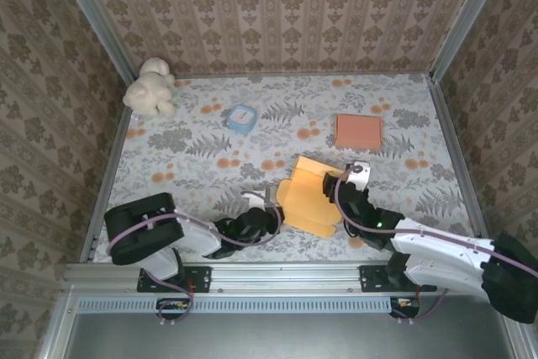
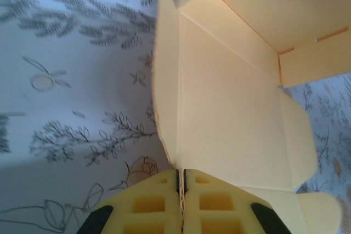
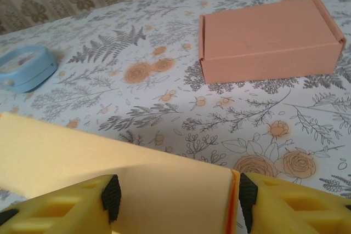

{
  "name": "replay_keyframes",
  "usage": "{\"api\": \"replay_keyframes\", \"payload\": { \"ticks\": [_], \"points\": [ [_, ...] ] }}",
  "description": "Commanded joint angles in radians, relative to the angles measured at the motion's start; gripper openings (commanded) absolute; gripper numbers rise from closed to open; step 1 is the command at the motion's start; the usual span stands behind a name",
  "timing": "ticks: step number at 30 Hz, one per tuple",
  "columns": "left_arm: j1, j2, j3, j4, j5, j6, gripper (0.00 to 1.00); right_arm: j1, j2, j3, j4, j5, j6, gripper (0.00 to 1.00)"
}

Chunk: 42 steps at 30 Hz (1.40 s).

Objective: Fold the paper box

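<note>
— What is the left gripper [image 2: 181, 182] doing?
— Its two yellow jaws are pressed together at the bottom of the frame, pinching a thin edge of the paper box [image 2: 230, 119].
— How does the box lie?
— Opened out, pale yellow. A broad panel runs up from the jaws, a narrow flap along its left side, folded walls at the upper right.
— And underneath?
— A tablecloth [image 2: 71, 80] with grey leaf and flower prints.
</note>
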State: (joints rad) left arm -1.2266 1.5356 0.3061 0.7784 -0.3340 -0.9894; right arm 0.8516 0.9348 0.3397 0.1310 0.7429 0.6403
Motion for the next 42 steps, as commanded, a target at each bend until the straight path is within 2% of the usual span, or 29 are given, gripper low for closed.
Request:
{"api": "replay_keyframes", "payload": {
  "ticks": [1, 2, 3, 4, 8, 11, 15, 17, 19, 21, 22, 24, 28, 31, 33, 35, 38, 42],
  "points": [
    [0.014, -0.130, 0.048, -0.232, -0.042, 0.133, 0.00, -0.010, -0.112, 0.063, -0.099, -0.080, -0.117, 0.70],
    [0.016, -0.184, 0.064, -0.333, -0.072, 0.168, 0.00, -0.012, -0.151, 0.080, -0.124, -0.103, -0.156, 0.86],
    [0.016, -0.243, 0.079, -0.427, -0.115, 0.195, 0.00, -0.017, -0.187, 0.103, -0.157, -0.118, -0.186, 0.96],
    [0.018, -0.296, 0.088, -0.494, -0.148, 0.223, 0.00, -0.019, -0.216, 0.127, -0.193, -0.127, -0.212, 1.00],
    [0.031, -0.576, 0.137, -0.798, -0.304, 0.328, 0.00, -0.025, -0.325, 0.238, -0.352, -0.116, -0.291, 1.00],
    [0.045, -0.774, 0.184, -0.991, -0.386, 0.341, 0.00, -0.028, -0.393, 0.268, -0.360, -0.139, -0.294, 1.00],
    [0.061, -0.941, 0.277, -1.143, -0.382, 0.422, 0.00, -0.036, -0.422, 0.262, -0.251, -0.103, -0.383, 1.00],
    [0.062, -0.957, 0.373, -1.213, -0.367, 0.531, 0.00, -0.050, -0.403, 0.257, -0.220, -0.080, -0.454, 1.00],
    [0.062, -0.934, 0.482, -1.316, -0.390, 0.621, 0.00, -0.067, -0.370, 0.254, -0.218, -0.063, -0.514, 1.00],
    [0.060, -0.879, 0.587, -1.381, -0.387, 0.774, 0.00, -0.081, -0.341, 0.235, -0.215, -0.045, -0.541, 1.00],
    [0.059, -0.850, 0.629, -1.413, -0.405, 0.788, 0.00, -0.087, -0.335, 0.219, -0.202, -0.043, -0.544, 1.00],
    [0.058, -0.779, 0.694, -1.424, -0.352, 0.928, 0.01, -0.095, -0.334, 0.159, -0.142, -0.052, -0.551, 1.00],
    [0.047, -0.641, 0.802, -1.489, -0.197, 1.350, 0.00, -0.110, -0.339, 0.067, -0.035, -0.056, -0.603, 1.00],
    [0.053, -0.514, 0.932, -1.567, -0.278, 1.526, 0.00, -0.114, -0.360, 0.073, -0.080, -0.053, -0.593, 1.00],
    [0.052, -0.413, 1.050, -1.691, -0.322, 1.569, 0.00, -0.114, -0.380, 0.063, -0.076, -0.046, -0.596, 1.00],
    [0.049, -0.315, 1.159, -1.816, -0.319, 1.590, 0.00, -0.115, -0.400, 0.045, -0.059, -0.039, -0.596, 1.00],
    [0.041, -0.206, 1.255, -1.962, -0.285, 1.612, 0.00, -0.121, -0.415, 0.032, -0.047, -0.031, -0.592, 1.00],
    [0.038, -0.076, 1.322, -2.098, -0.298, 1.609, 0.00, -0.131, -0.416, 0.028, -0.056, 0.009, -0.582, 1.00]
  ]
}}
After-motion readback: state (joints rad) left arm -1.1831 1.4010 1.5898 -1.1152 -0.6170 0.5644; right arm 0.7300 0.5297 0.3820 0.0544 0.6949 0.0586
